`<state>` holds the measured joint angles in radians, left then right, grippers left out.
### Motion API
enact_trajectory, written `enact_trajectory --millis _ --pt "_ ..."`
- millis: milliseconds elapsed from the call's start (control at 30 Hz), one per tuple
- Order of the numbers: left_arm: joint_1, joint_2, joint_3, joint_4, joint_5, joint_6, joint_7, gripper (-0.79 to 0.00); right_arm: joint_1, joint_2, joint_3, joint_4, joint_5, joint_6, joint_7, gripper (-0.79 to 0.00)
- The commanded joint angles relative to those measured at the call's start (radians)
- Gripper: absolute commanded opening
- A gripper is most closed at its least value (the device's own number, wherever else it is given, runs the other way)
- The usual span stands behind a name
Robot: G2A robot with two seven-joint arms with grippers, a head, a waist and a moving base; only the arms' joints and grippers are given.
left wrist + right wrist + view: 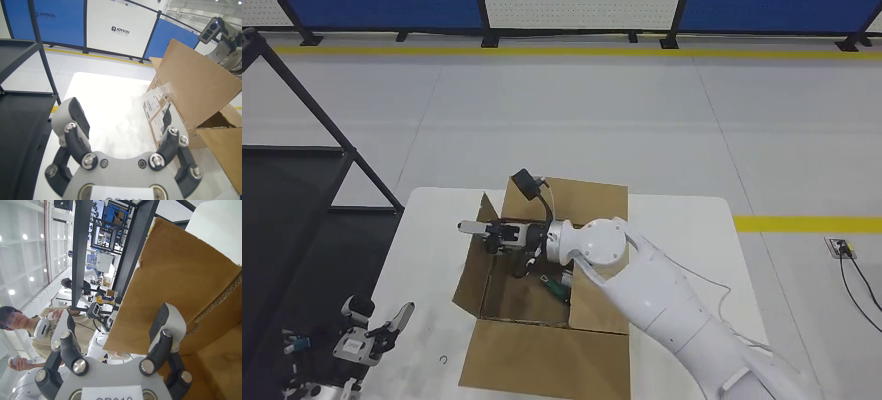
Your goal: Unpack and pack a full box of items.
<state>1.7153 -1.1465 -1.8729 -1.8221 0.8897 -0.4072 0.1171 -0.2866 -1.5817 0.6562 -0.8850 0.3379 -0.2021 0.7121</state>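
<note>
An open cardboard box [592,195] stands in the middle of the white table [692,240]. Inside it lie a green item [557,289] and some dark things I cannot make out. My right gripper [472,229] is over the box's left flap [474,270]. In the right wrist view this gripper [116,321] is open, and the edge of the flap [179,285] lies between its fingers. My left gripper [374,333] hangs open and empty off the table's front left corner. In the left wrist view it [121,105] faces the box's labelled side [198,85].
A black shelf rack [292,200] stands left of the table. A small dark ring-like piece [443,361] lies on the table near the front left flap [542,365]. Bare table surface runs along the left and right of the box.
</note>
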Motion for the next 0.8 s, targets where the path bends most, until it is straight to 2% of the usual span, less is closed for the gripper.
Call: enact_trajectory --millis 0,133,400,600,767 --pt "-0.004 0.0 0.004 -0.006 -0.006 0.001 -0.008 0.0 -0.024 -0.001 0.011 -0.006 0.014 -0.006 -0.043 0.0" --pt "-0.013 0.0 0.0 -0.031 -0.002 -0.006 0.001 0.0 -0.044 -0.017 -0.006 -0.032 0.009 -0.02 -0.058 0.0" --pt "0.002 -0.003 -0.009 -0.072 -0.048 -0.051 0.02 0.0 -0.002 -0.098 -0.078 0.086 0.021 -0.05 -0.115 0.0" --pt "-0.02 -0.005 0.029 -0.082 -0.004 -0.021 -0.007 0.0 0.03 -0.142 -0.083 0.185 0.049 -0.114 -0.091 0.0" --pt "-0.063 -0.007 0.07 -0.049 0.038 0.026 -0.033 0.0 0.043 -0.164 -0.074 0.237 0.055 -0.173 -0.061 0.0"
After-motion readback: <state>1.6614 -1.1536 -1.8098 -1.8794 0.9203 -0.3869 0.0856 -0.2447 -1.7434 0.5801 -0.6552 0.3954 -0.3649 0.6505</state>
